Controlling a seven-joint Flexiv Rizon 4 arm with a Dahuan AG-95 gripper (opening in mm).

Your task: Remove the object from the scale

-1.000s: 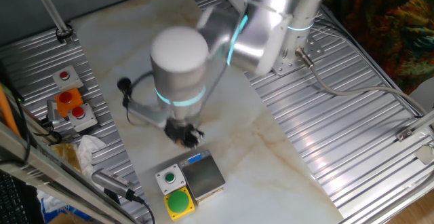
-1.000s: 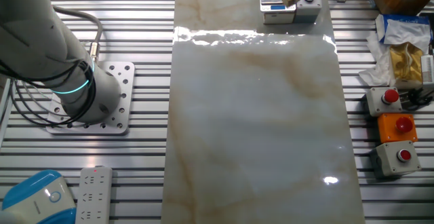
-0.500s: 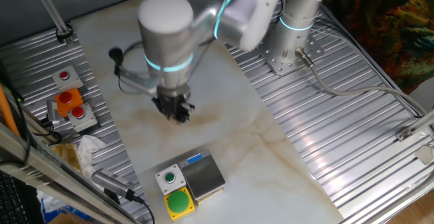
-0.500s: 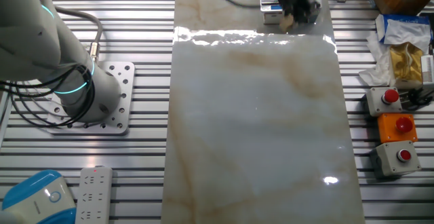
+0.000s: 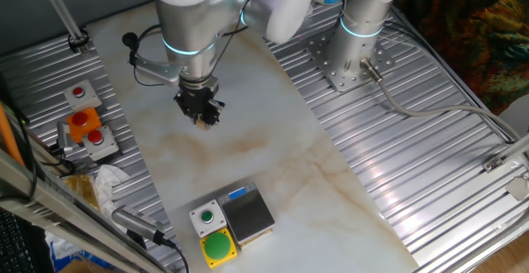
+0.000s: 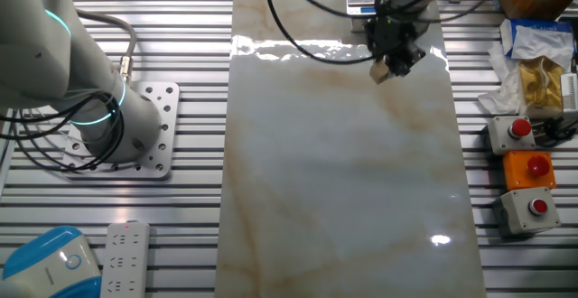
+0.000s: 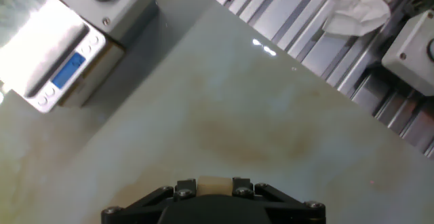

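We see that the gripper (image 5: 203, 117) has moved away from the scale (image 5: 248, 213) in the last second. Before, it was right by the scale. Now it hangs over the middle of the table (image 5: 273, 153), well apart from the scale. It is closed on the little wooden block (image 7: 213, 183). In the hand view the block sits pinched between the two fingers. In the other fixed view a small tan bit (image 6: 381, 73) shows at the tip of the gripper (image 6: 390, 60).

The plate of the scale looks bare now. So we think the block is already off the scale, and the main job is nearly done. What is left, we guess, is to put the block down on the table and let go.

Now we count. There is one block, one scale and one gripper. Beside the scale we see one grey box (image 5: 207, 217) with a small green button, and one yellow box (image 5: 218, 247) with a big green button.
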